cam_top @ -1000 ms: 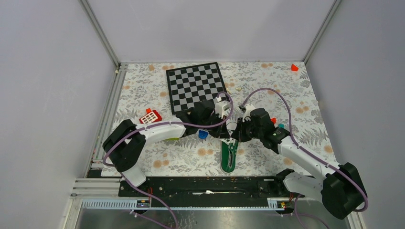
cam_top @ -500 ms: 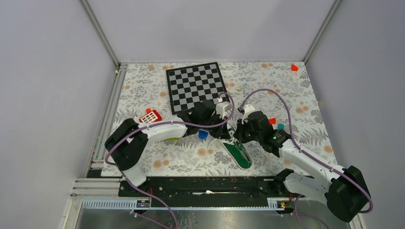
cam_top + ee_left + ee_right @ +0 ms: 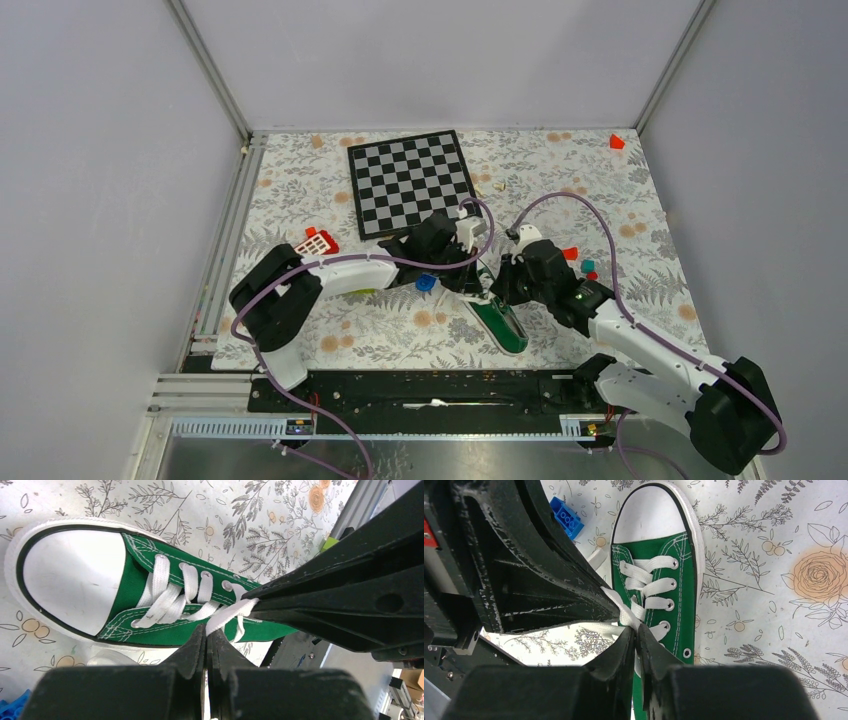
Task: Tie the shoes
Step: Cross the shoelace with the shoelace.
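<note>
While your left gripper (image 3: 206, 632) and right gripper (image 3: 636, 632) are both pinching the white lace (image 3: 227, 616) over the green sneaker (image 3: 500, 325), lying on the robot's side of the chessboard (image 3: 410, 180), you are risking dragging it sideways if either pulls harder.

Two robot arms wore smooth white shells between bulky black joints, the left arm (image 3: 340, 272) matching the right arm (image 3: 640, 345), each trailed by a looping purple cable (image 3: 560, 193) and topped near the wrist by a small white housing (image 3: 467, 228). The left gripper (image 3: 206, 630) and right gripper (image 3: 636, 632) carried matte black, wedge-shaped fingers, scuffed grey-white along their faces. One finger plate bore a round hole (image 3: 389, 602).
</note>
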### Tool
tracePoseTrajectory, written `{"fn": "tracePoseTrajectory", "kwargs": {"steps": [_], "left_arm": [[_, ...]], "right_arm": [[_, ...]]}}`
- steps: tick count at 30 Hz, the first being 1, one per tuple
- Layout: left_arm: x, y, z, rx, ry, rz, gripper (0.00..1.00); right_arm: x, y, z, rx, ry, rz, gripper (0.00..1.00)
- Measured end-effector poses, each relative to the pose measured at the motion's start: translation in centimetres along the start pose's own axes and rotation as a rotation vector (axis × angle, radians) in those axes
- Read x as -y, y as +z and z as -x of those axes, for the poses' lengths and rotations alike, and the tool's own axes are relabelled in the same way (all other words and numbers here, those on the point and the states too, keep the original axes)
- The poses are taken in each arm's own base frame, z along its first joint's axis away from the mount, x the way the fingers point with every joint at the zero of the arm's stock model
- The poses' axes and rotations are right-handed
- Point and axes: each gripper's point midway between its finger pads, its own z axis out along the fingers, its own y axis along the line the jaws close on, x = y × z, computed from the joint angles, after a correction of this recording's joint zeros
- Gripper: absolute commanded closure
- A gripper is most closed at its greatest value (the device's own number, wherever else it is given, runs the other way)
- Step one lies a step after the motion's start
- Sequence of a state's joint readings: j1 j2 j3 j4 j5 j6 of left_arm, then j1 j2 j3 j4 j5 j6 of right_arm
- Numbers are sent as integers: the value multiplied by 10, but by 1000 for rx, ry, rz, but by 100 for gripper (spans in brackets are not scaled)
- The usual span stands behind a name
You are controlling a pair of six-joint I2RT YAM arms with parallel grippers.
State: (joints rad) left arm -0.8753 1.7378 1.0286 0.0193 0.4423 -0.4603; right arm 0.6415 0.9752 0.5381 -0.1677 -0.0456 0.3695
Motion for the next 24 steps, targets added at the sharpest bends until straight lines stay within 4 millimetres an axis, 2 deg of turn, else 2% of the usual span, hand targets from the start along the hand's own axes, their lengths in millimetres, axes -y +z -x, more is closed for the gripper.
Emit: {"fn": "tracePoseTrajectory", "kwargs": {"steps": [4,6,7,10,12,20,21,22,23,24], "left_arm": [[-4,0,0,5,-4,22,100],[-5,0,0,5,-5,30,100],[-6,0,0,4,-6,32,100],[-8,0,-1,1,-9,42,100],[-9,0,-2,-3,-10,46,100],[-11,-1,1,4,8,62,100],[-10,-1,3,8,11,61,100],[-9,-1,5,12,15,59,100],[-8,-1,7,16,19,57,100],[-7,-1,10,21,23,55,100]], "right_arm": [[-1,0,0,2,15,2,71],[-2,-1,0,1,21,7,70],[-3,-1,0,0,22,11,71],[-5,-1,-1,-7,25,25,90],[-6,-1,-1,-8,27,28,98],[-8,-2,-2,-14,31,38,100],[-8,-2,-3,-16,30,41,93],[-8,-2,-3,-18,28,40,73],[-8,-2,-4,-22,26,38,63],[-6,-3,-6,-29,19,30,58]]}}
